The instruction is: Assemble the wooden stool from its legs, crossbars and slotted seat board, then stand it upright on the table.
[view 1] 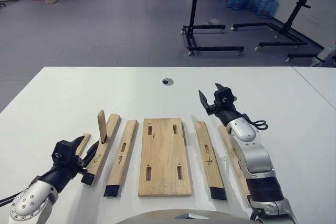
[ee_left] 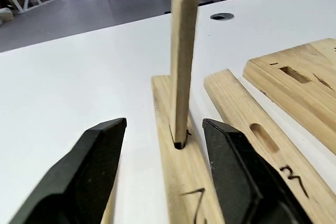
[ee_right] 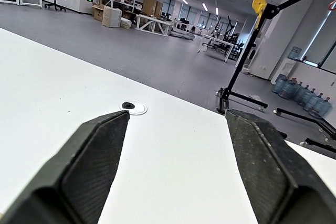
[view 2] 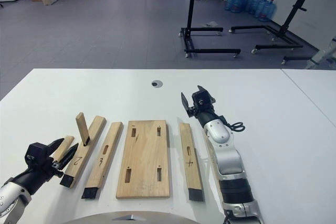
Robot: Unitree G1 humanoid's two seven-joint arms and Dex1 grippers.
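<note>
Left wrist view: our left gripper (ee_left: 165,124) is spread open either side of the leg marked 2 (ee_left: 184,177), just short of the upright crossbar (ee_left: 184,51).
We judge the first joint is in hand. The crossbar stands in that leg's slot, left of the seat board (view 1: 164,156) lying flat on the table (view 1: 79,93). Our right gripper (view 1: 209,90) hangs open and empty beyond the right-hand legs. Next we would close on the crossbar, press it home, then fit leg 3 (view 1: 122,156) onto it.
</note>
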